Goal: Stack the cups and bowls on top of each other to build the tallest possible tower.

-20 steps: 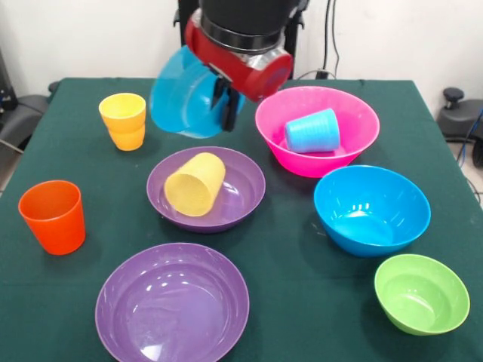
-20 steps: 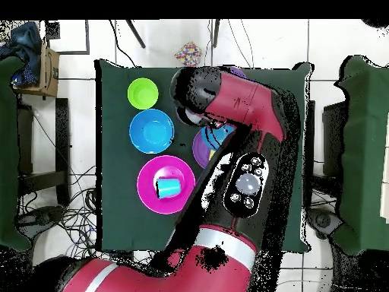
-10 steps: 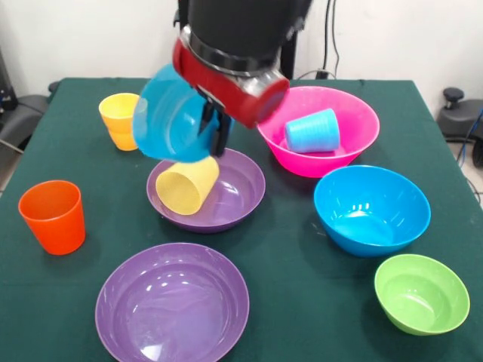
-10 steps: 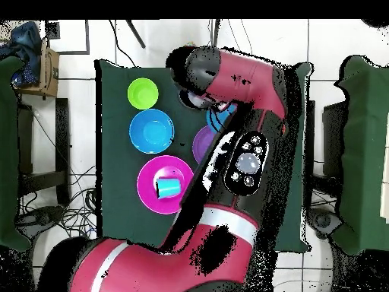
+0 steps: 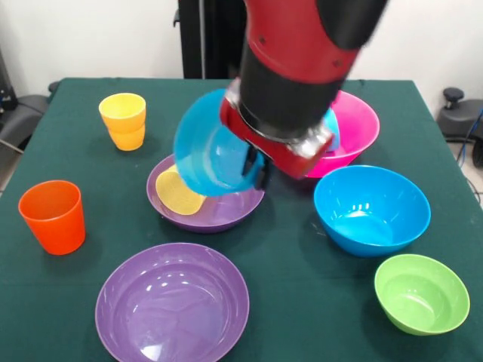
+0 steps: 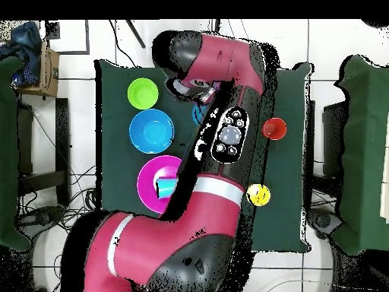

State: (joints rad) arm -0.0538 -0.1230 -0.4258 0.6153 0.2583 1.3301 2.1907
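My gripper [image 5: 255,170] is shut on the rim of the small blue bowl [image 5: 213,147] and holds it tilted above the far purple bowl [image 5: 226,210]. The pale yellow cup [image 5: 179,194] lies on its side in that bowl, partly hidden by the blue bowl. The near purple bowl [image 5: 172,302] stands empty at the front. Two amber-yellow cups [image 5: 123,121] are nested at the back left. The orange cup [image 5: 53,216] stands at the left. The pink bowl [image 5: 356,124] holds the light blue cup [image 6: 167,186], mostly hidden behind the arm in the front view.
The big blue bowl [image 5: 371,210] and the small green bowl [image 5: 421,292] stand at the right in the front view. In the overhead view the arm covers the table's middle, with the green bowl [image 6: 143,93], big blue bowl [image 6: 151,131] and pink bowl [image 6: 152,171] beside it.
The arm has swung right and toward the front camera with the small blue bowl, which now hangs over the far purple bowl. The arm now hides most of the light blue cup.
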